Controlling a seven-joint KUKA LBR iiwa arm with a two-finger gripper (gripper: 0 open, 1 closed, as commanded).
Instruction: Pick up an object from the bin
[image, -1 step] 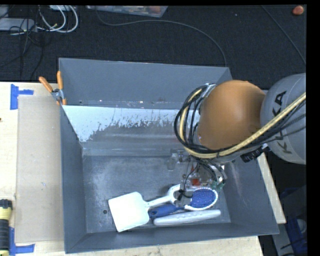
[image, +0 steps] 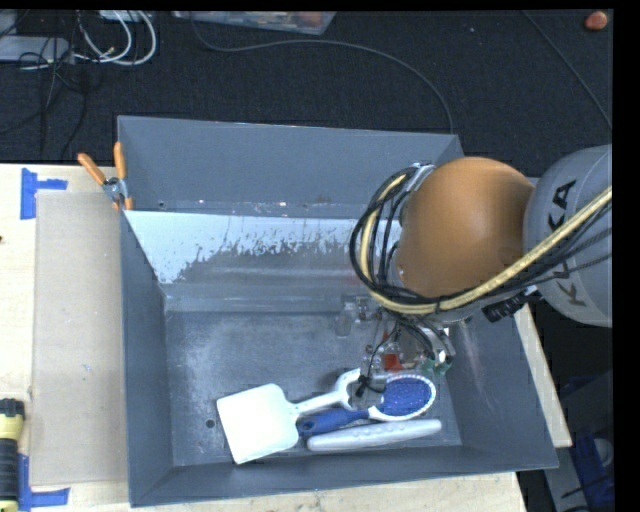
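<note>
Black ground with a few loose wires on it lies behind a grey metal bin (image: 300, 200), and a pale wooden board stands at the bin's left side. From the camera view I look down into the bin from above and a little from the side.

Most of the bin's floor is bare grey metal. Its few things all lie together near the front wall, around the middle. A white spatula (image: 258, 422) lies flat there, with its wide square blade to the left and its thin handle running up to the right. Just beside the end of that handle lies a brush (image: 405, 397) with a blue oval head in a white rim. In front of both, close to the front wall, lies a long white stick (image: 390, 431), with the brush's blue handle behind its left end. The brush's handle is touching the spatula's handle or very nearly.

The arm (image: 580, 240) comes in from the right. A round orange cover (image: 470, 225) sits on its wrist, and a bundle of black and yellow cables (image: 375, 240) loops around the cover's left side. Under the cover the gripper (image: 378, 375) hangs low over the floor, at the place where the spatula's handle meets the brush head. It is dark and partly hidden, so I cannot tell if it is open or closed, or if it has hold of anything.
</note>
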